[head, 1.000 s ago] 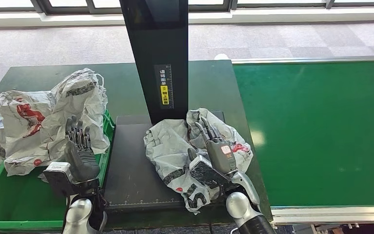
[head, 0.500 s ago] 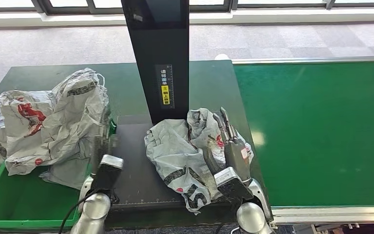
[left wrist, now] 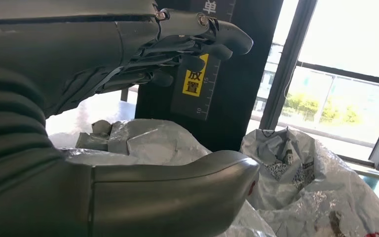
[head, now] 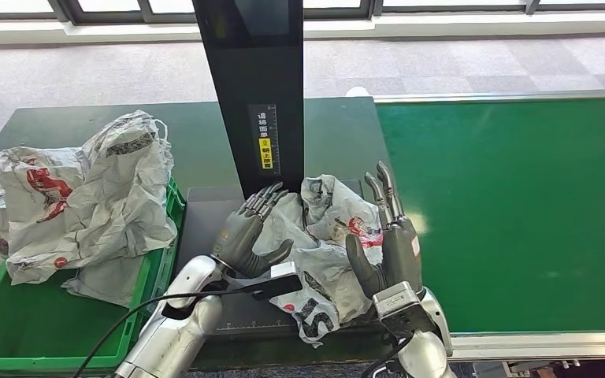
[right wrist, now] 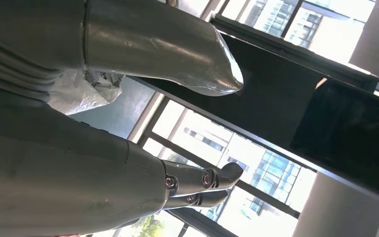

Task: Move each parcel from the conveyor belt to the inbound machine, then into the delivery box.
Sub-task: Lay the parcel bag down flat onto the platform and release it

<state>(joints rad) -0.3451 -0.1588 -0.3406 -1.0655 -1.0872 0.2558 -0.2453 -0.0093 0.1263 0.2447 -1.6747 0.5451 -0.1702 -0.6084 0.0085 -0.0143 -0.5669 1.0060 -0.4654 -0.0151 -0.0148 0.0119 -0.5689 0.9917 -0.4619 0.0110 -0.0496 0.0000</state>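
a tall black column (head: 256, 87) stands at the back of the inbound machine (head: 205, 276), whose flat matte black platform has a fine ruler scale along its front edge. the column carries a narrow label (head: 266, 138) with white chinese characters, a ruler scale, and a yellow patch with dark characters; in the left wrist view the yellow patch reads "放置" beside the mark "10".

a crumpled grey plastic parcel (head: 315, 252) lies on the platform at the foot of the column, printed with red and black markings too creased to read.

a second ago the left hand (head: 244, 232) hung over the green crate (head: 16, 331) to the left; now it has swung across to the parcel's left side, fingers spread and straight, palm just clear of the wrinkled plastic, holding nothing. the right hand (head: 390, 244), which lay on top of the parcel a second ago, has lifted to the parcel's right edge, fingers straight and pointing up, also holding nothing.

the crate is a rigid delivery box holding more wrinkled white and grey bags (head: 87, 197) with red print. to the right runs the smooth green conveyor belt (head: 512, 213) with a pale metal rim. all of this sits on a dark green tabletop (head: 339, 134).
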